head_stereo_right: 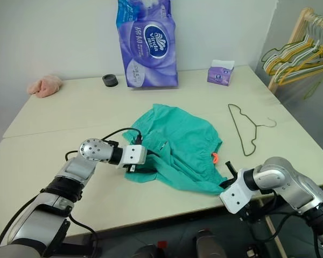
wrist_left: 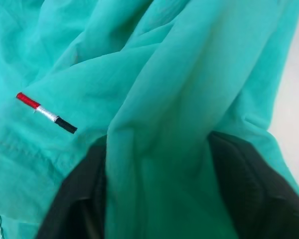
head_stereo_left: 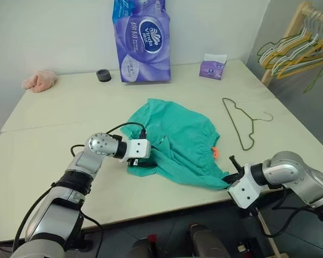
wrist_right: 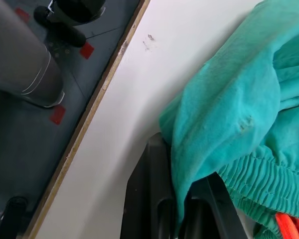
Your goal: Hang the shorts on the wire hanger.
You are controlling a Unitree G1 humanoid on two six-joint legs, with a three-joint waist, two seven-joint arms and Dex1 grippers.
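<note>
Table (head_stereo_left: 54,118), shorts (head_stereo_left: 177,140), wire hanger (head_stereo_left: 241,121)

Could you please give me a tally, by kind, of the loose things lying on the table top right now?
Clothing and cloth: 2, the shorts and a pink cloth.
Hangers: 1, the wire hanger.
Tissue goods: 2, a purple tissue pack and a small tissue box.
Tape rolls: 1, a black roll.
Total: 6

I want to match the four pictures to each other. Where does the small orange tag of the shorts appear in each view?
Left eye view: orange tag at the shorts' right edge, near the right gripper.
Right eye view: the same place.
Left wrist view: not in it.
Right wrist view: in the corner, under the gathered waistband.
Shared landmark: the shorts' teal fabric.
</note>
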